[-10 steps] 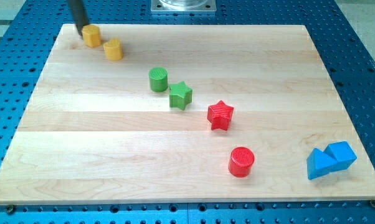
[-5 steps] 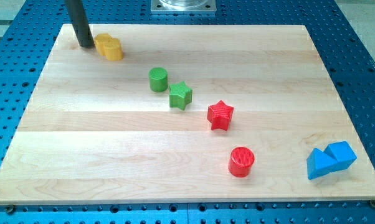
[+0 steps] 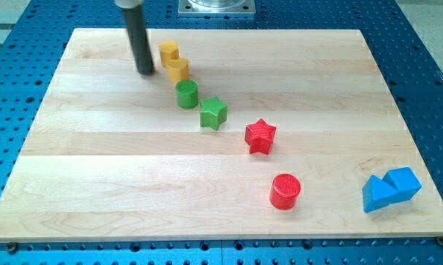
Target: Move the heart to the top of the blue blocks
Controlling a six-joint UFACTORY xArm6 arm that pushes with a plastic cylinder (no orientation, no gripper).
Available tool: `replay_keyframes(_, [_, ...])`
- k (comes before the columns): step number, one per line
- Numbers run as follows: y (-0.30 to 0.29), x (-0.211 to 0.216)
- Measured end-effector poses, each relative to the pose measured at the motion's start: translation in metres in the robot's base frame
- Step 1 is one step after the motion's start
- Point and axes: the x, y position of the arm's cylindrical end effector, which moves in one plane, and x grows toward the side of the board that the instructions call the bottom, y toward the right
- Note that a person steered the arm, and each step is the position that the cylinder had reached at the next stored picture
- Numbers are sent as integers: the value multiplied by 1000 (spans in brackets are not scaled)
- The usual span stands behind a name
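Note:
Two yellow blocks stand touching near the view's top, left of centre: an upper one (image 3: 168, 53) and a lower one (image 3: 178, 70) that looks like the heart. My tip (image 3: 145, 72) is just to the view's left of them, a small gap from the lower one. Two blue blocks sit together at the view's bottom right: a triangular one (image 3: 380, 194) and a squarish one (image 3: 404, 182). The lower yellow block almost touches the green cylinder (image 3: 187, 94) below it.
A green star (image 3: 213, 112), a red star (image 3: 260, 135) and a red cylinder (image 3: 285, 191) run in a diagonal line from the green cylinder towards the view's bottom right. All lie on the wooden board (image 3: 317, 88). A metal mount (image 3: 216, 6) is at the view's top edge.
My tip has moved right and slightly down from the top left corner, pushing both yellow blocks rightward. They now sit just above the green cylinder.

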Motion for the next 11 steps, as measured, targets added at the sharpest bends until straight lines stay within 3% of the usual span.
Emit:
replay_keyframes(1, [84, 24])
replay_keyframes(3, [59, 1])
replay_keyframes(4, [130, -7])
replay_keyframes(5, [211, 14])
replay_keyframes(6, [229, -16])
replay_keyframes(7, [259, 5])
replay_keyframes(8, [298, 75])
replay_keyframes(9, [313, 87])
replay_keyframes(10, [314, 70])
replay_keyframes(11, [307, 96])
